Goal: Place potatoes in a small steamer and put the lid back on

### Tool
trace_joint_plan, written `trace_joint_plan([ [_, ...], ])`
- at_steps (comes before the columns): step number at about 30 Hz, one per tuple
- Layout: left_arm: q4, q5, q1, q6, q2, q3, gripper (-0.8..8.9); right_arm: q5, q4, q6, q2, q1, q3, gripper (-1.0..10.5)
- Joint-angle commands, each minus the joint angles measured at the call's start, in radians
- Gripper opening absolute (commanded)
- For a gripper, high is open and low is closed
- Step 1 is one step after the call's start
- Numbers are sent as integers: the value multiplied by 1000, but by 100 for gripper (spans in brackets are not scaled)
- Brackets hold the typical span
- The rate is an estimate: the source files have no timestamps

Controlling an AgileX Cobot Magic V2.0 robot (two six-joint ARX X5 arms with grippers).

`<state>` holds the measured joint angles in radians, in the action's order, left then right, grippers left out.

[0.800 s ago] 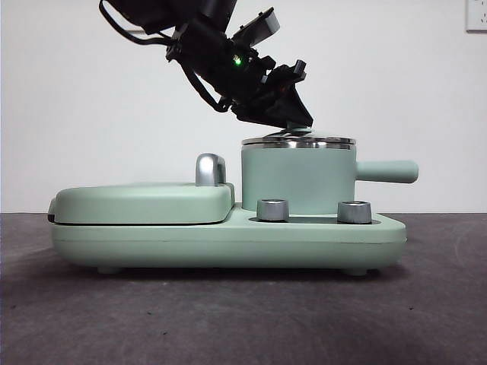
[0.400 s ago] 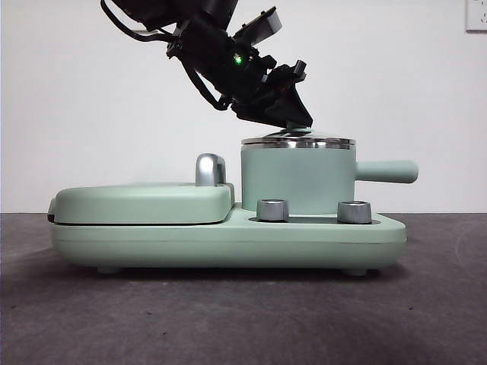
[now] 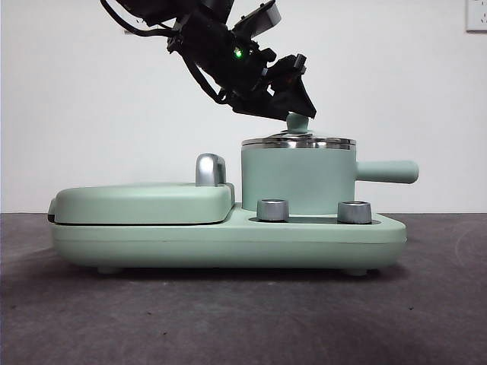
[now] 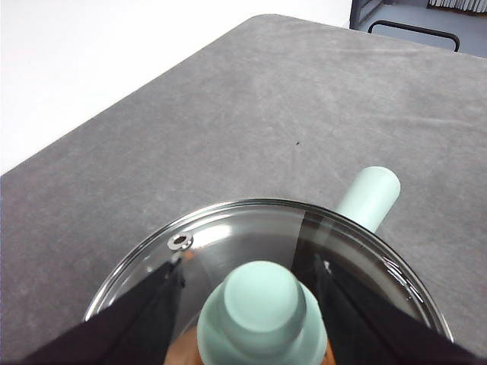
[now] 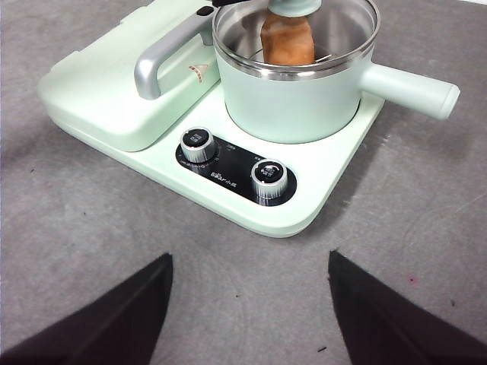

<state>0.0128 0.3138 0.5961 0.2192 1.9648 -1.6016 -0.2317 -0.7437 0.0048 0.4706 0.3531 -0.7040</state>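
The small steamer (image 3: 297, 179) stands on the mint-green appliance base, its straight handle (image 3: 388, 171) pointing right. The glass lid (image 3: 298, 141) rests level on its steel rim. My left gripper (image 3: 293, 106) hangs just above the lid's knob (image 3: 297, 122). In the left wrist view my left gripper (image 4: 249, 265) is open, its jaws standing on either side of the knob (image 4: 262, 304) with a gap on each side. Through the glass, the orange-brown potato (image 5: 288, 38) shows inside the steamer (image 5: 297, 99). My right gripper (image 5: 251, 262) is open over the bare table in front of the appliance.
A flat mint-green griddle (image 3: 141, 201) with a chrome handle (image 3: 209, 169) fills the base's left half. Two steel dials (image 5: 199, 144) (image 5: 268, 176) sit on the base in front of the steamer. Grey table (image 3: 243, 319) surrounds the appliance.
My left gripper has lifted a little up and off the lid, so the knob now shows below its jaws. The lid and steamer have stayed put.
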Motion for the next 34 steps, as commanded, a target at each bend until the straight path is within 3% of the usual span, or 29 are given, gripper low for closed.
trace_joint_plan([
  [1,10,1,6,-39,-32,-27,285,3,8,10,3,5,-3,317],
  [5,87,24,-8,-72,-99,-27,283,4,8,10,3,5,-3,317],
  [12,243,109,-109,-241,-224,-26,279,3,9,10,5,5,-3,317],
  [15,320,190,-175,-251,-274,-26,279,3,9,10,5,5,-3,317],
  [21,462,204,-289,-219,-388,1,279,3,10,10,5,5,-3,317],
  [34,479,203,-471,-290,-747,330,279,4,10,9,5,5,-3,317],
])
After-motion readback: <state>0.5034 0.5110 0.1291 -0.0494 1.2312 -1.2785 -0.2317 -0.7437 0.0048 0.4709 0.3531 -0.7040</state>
